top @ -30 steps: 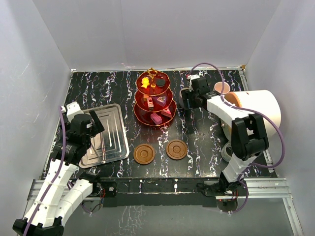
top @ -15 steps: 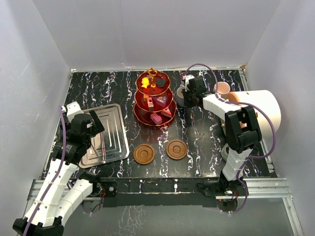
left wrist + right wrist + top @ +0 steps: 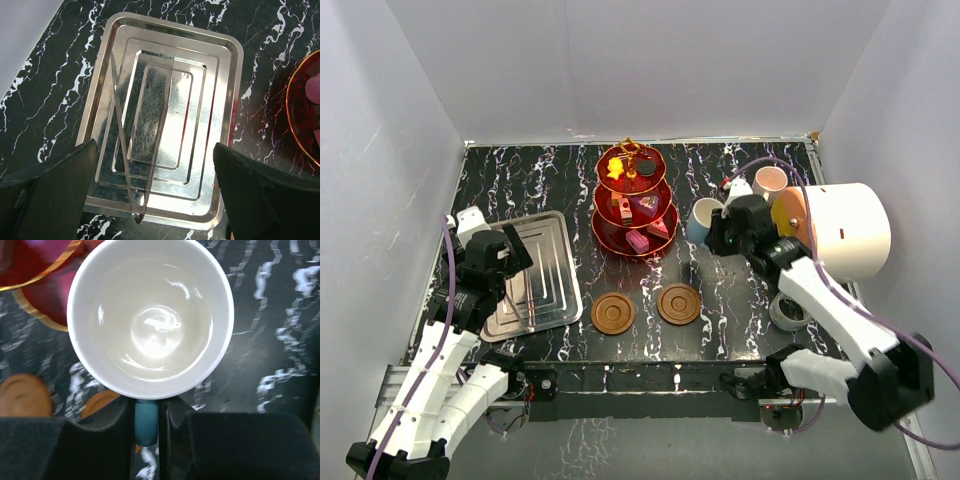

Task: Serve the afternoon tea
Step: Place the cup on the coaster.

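The red three-tier stand (image 3: 634, 200) with a gold rod and small block sweets stands mid-table. My right gripper (image 3: 719, 232) is shut on the handle (image 3: 146, 421) of the blue cup (image 3: 704, 219), white inside (image 3: 150, 315), which hangs in the air right of the stand. The pink cup (image 3: 770, 182) stands at the back right. Two round brown saucers (image 3: 613, 313) (image 3: 678, 304) lie in front of the stand; in the right wrist view both saucers (image 3: 24, 395) (image 3: 102, 401) show below the cup. My left gripper (image 3: 155, 200) stands open above the silver tray.
A silver tray (image 3: 560, 290) lies at the left, and clear tongs (image 3: 140, 150) rest in it. A big white cylinder with an orange face (image 3: 840, 228) lies on its side at the right edge. A small grey roll (image 3: 788, 311) sits near the right arm.
My right gripper has closed on the blue cup's handle at the back, lifted it and carried it forward. The left arm has not moved.
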{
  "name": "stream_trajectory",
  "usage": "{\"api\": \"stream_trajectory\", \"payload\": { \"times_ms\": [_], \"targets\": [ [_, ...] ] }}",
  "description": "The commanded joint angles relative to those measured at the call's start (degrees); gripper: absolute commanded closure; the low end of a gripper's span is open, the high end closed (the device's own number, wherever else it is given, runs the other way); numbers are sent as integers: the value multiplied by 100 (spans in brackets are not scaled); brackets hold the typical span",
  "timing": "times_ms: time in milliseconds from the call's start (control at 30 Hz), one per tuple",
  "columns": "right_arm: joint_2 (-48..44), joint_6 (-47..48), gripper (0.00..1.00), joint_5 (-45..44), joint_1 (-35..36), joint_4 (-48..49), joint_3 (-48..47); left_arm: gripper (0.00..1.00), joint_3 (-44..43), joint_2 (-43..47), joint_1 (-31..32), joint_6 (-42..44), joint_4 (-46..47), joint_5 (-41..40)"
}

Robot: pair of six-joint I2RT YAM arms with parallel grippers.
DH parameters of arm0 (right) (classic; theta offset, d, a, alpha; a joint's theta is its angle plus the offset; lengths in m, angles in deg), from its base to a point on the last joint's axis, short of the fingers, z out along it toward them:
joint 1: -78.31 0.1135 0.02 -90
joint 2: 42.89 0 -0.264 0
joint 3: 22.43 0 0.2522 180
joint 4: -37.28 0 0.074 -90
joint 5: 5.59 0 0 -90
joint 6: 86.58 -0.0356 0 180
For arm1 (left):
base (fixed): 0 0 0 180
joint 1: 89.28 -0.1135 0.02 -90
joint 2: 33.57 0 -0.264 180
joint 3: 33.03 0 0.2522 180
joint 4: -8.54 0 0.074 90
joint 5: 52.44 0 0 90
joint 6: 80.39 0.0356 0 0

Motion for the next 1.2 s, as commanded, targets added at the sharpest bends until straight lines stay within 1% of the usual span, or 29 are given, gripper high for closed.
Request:
{"api": "stream_trajectory", "payload": {
  "times_ms": [0, 67, 100, 233, 267, 333, 467, 600, 733, 833, 933, 1067, 1133, 1167],
  "targets": [
    [-1038, -1007, 100, -191, 991, -169, 235, 1, -59, -22, 11, 56, -2, 14],
    [-1118, -1182, 100, -113, 1622, -267, 316, 1, -58, -46, 16, 76, 27, 46],
    [-1063, -1275, 100, -237, 2007, -278, 319, 1, -55, -55, 9, 78, 34, 56],
    [-460, -1545, 100, -1317, 3810, -57, 161, 1, -62, -84, 14, 80, 30, 44],
    [-297, -1650, 100, -1645, 4097, 54, 85, 1, -67, -84, 13, 79, 21, 35],
    [19, -1673, 100, -1937, 4527, 447, -14, 1, -70, -76, 11, 67, -2, 4],
    [725, -1652, 100, -2530, 5002, 716, -415, 1, -66, -25, 13, 27, -37, -70],
    [1176, -1666, 100, -2711, 5322, 1039, -567, 1, -70, 17, 6, 9, -57, -112],
    [1411, -1826, 100, -2769, 5385, 1346, -465, 1, -73, 43, 8, -24, -87, -152],
    [1565, -1931, 100, -2648, 5393, 1588, -425, 1, -78, 57, 11, -27, -91, -152],
    [1776, -2023, 99, -2642, 5433, 1536, -544, 1, -81, 49, 9, -25, -89, -152],
    [1963, -2213, 93, -2876, 5491, 1139, -694, 1, -81, 55, 11, -40, -112, -162],
    [1943, -2220, 83, -2875, 5497, 1099, -670, 1, -83, 64, 14, -41, -108, -170],
    [1917, -2225, 75, -2835, 5508, 1075, -676, 1, -81, 65, 12, -42, -113, -160]
  ]
}}
